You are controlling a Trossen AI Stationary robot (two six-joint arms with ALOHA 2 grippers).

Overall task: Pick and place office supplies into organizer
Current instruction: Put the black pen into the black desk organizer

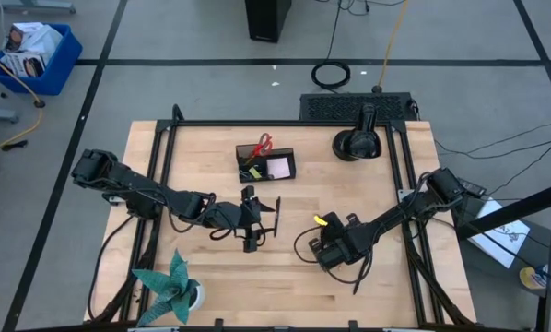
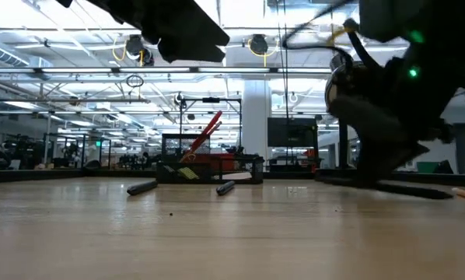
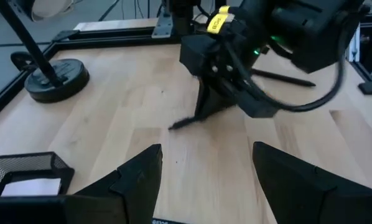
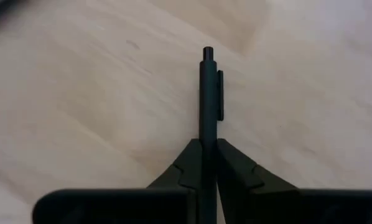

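right wrist view: your right gripper (image 4: 208, 163) has its two dark fingers pressed together on a thin black pen (image 4: 208, 99), which juts straight out past the fingertips with its clip and push-button end forward, over the pale wooden table (image 4: 80, 106).

in the high view that same right gripper (image 1: 328, 247) sits low over the table's front-right part, a yellow tag showing on its body. your left gripper (image 1: 251, 221) is near the table's middle, well apart from the right one. in the left wrist view its fingers (image 3: 136, 180) stand apart with nothing between them, and the right arm's gripper shows ahead of them, tip down at the table.

the small black mesh desk organizer (image 1: 265, 164) stands toward the back of the table, left of centre. red-handled scissors (image 1: 260, 146) stand tilted in its taller section, and a pale pink sticky-note pad (image 1: 278, 168) lies in its lower tray. in the low view two dark pens (image 2: 141, 187) lie on the tabletop in front of the organizer.

a round black base with an upright post (image 1: 357, 141) stands at the back right, and a teal paper plant (image 1: 172, 290) at the front left corner.
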